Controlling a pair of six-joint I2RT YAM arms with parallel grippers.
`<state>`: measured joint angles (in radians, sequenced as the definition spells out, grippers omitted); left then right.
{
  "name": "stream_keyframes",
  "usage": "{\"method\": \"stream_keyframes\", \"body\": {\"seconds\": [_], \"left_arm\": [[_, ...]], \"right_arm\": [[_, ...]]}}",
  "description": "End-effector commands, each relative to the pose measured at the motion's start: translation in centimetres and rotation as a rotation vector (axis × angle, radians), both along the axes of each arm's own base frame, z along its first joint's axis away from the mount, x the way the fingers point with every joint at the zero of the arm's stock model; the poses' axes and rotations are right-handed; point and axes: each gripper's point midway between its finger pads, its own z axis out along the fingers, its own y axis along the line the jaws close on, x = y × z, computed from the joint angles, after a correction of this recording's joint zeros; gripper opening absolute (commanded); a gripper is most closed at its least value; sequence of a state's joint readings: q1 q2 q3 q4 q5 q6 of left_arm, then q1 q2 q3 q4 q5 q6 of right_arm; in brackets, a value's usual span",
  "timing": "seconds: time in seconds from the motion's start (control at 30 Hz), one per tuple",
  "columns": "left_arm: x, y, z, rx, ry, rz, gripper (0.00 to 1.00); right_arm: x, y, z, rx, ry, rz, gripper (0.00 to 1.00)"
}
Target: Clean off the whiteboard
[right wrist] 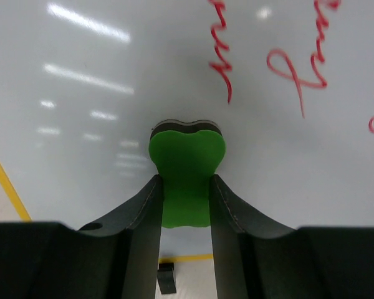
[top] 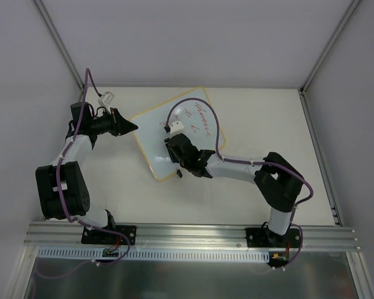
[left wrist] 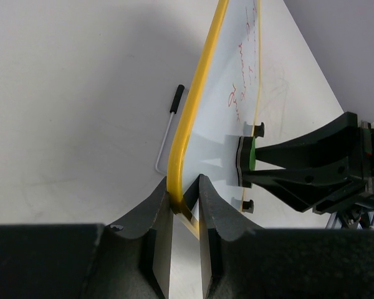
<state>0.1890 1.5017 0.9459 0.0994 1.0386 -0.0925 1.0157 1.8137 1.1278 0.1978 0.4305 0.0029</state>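
left gripper (left wrist: 184, 194) clamped on corner of yellow-framed glossy white rectangular whiteboard (left wrist: 280, 68) | right gripper (right wrist: 186, 182) clamped on small green eraser block (right wrist: 187, 156), pressed against board | red handwriting (right wrist: 223, 59) left unerased

The whiteboard (top: 151, 134) lay askew on the white worktop (top: 255, 124), with red handwriting (top: 199, 117) across its far half. The left pincer (top: 132, 127) met the board's left edge. The right pincer (top: 172, 146) sat over the board's middle, just nearer than the writing.

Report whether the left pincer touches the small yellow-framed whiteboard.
Touching. Left wrist view: the left pincer is shut on the rim of the small yellow-framed whiteboard.
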Motion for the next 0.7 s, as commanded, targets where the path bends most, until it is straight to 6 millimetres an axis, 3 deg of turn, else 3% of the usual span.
{"method": "stream_keyframes", "body": {"seconds": [0.0, 0.1, 0.17, 0.2, 0.27, 0.37, 0.43, 0.47, 0.53, 0.57, 0.63, 0.67], "left_arm": [[-0.8, -1.9, -0.9, 0.044, -0.042, -0.098, 0.0], [-0.9, -2.0, -0.7, 0.047, -0.05, -0.106, 0.0], [-1.0, -2.1, -0.9, 0.053, -0.048, -0.107, 0.0], [-1.0, -2.1, -0.9, 0.054, -0.05, -0.108, 0.0], [-0.9, -2.0, -0.9, 0.058, -0.05, -0.105, 0.0], [-0.9, -2.0, -0.9, 0.062, -0.05, -0.103, 0.0], [-0.9, -2.0, -0.8, 0.065, -0.054, -0.102, 0.0], [-0.9, -1.9, -0.9, 0.067, -0.052, -0.1, 0.0], [-0.9, -2.0, -0.9, 0.068, -0.051, -0.101, 0.0], [-0.8, -1.9, -0.9, 0.069, -0.053, -0.098, 0.0], [-0.8, -1.9, -1.0, 0.071, -0.052, -0.1, 0.0], [-0.8, -1.9, -0.9, 0.068, -0.05, -0.101, 0.0]], "right_arm": [[4.4, 2.2, 3.5, 0.005, -0.085, -0.009, 0.0], [7.1, 4.1, 6.4, 0.028, -0.1, -0.009, 0.0], [8.7, 4.3, 7.4, 0.039, -0.114, -0.025, 0.0], [9.3, 4.4, 6.8, 0.029, -0.106, -0.031, 0.0], [10.7, 4.5, 8.4, 0.054, -0.125, -0.056, 0.0], [11.6, 3.6, 7.8, 0.039, -0.113, -0.091, 0.0], [11.4, 2.7, 7.4, 0.027, -0.104, -0.106, 0.0], [10.6, 1.7, 5.3, -0.012, -0.072, -0.107, 0.0], [9.5, 0.3, 3.6, -0.041, -0.038, -0.114, 0.0], [8.0, -1.3, 1.8, -0.067, 0.002, -0.122, 0.0], [6.4, -2.8, -0.1, -0.081, 0.043, -0.123, 0.01], [5.6, -3.5, 0.0, -0.066, 0.051, -0.124, 0.0]]}}
